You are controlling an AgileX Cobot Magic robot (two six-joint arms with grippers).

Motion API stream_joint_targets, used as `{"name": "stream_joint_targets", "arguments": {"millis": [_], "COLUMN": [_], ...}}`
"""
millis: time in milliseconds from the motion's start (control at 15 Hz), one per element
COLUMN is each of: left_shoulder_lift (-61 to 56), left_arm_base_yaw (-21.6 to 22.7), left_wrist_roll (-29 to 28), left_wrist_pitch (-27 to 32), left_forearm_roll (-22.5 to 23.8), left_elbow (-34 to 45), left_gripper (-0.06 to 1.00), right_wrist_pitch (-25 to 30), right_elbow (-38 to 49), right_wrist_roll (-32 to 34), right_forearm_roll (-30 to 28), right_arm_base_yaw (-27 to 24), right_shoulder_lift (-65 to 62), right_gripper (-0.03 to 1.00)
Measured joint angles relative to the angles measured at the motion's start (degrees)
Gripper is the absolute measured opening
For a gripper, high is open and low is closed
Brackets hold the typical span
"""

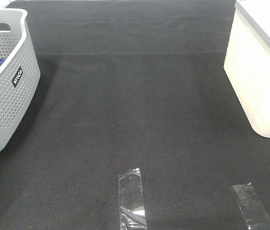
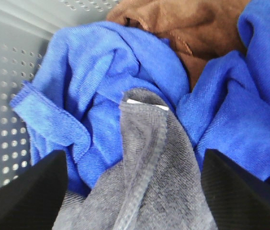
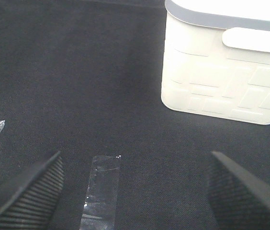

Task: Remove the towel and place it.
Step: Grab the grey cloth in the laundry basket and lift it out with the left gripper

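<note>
Inside the perforated basket (image 1: 10,100), the towel (image 2: 149,163) lies bunched among a blue cloth (image 2: 92,72) and a brown cloth (image 2: 192,24). The left gripper (image 2: 135,196) stands wide apart astride the towel's hemmed fold, seemingly not yet pinching it. The right gripper (image 3: 135,191) hangs spread over the black mat (image 3: 77,72), near the white bin (image 3: 221,72).

Towel (image 2: 144,187): grey terry cloth, nubby, stitched hem. Blue cloth (image 2: 101,72): fine pile, matt. Basket (image 1: 10,96): grey perforated plastic. Bin (image 1: 254,81): cream plastic, embossed blocks. Table cover (image 1: 135,105): black matt fabric. Tape strips (image 1: 131,191): clear, glossy.
</note>
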Motion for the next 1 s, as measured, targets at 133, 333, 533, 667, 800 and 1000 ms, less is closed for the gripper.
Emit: {"name": "stream_joint_targets", "arguments": {"millis": [133,333,533,667,800,1000], "left_shoulder_lift": [2.06,3.27,3.32,3.32,3.32,3.32], "left_arm_base_yaw": [0.00,0.00,0.00,0.00,0.00,0.00], "left_wrist_roll": [0.00,0.00,0.00,0.00,0.00,0.00], "left_wrist_pitch": [0.00,-0.92,-3.38,-3.90,-3.90,-3.84], "left_forearm_roll": [0.00,0.06,0.06,0.06,0.06,0.29], "left_elbow": [-0.06,-0.06,-0.11,-0.11,-0.17,-0.17], "left_gripper": [0.73,0.61,0.53,0.52,0.44,0.35], "right_wrist_pitch": [0.00,0.00,0.00,0.00,0.00,0.00], "right_elbow": [0.00,0.00,0.00,0.00,0.00,0.00], "right_wrist_roll": [0.00,0.00,0.00,0.00,0.00,0.00], "right_forearm_roll": [0.00,0.00,0.00,0.00,0.00,0.00], "right_arm_base_yaw": [0.00,0.00,0.00,0.00,0.00,0.00], "right_shoulder_lift": [0.00,0.00,0.00,0.00,0.00,0.00], "right_gripper": [0.76,0.76,0.76,0.76,0.76,0.76]}}
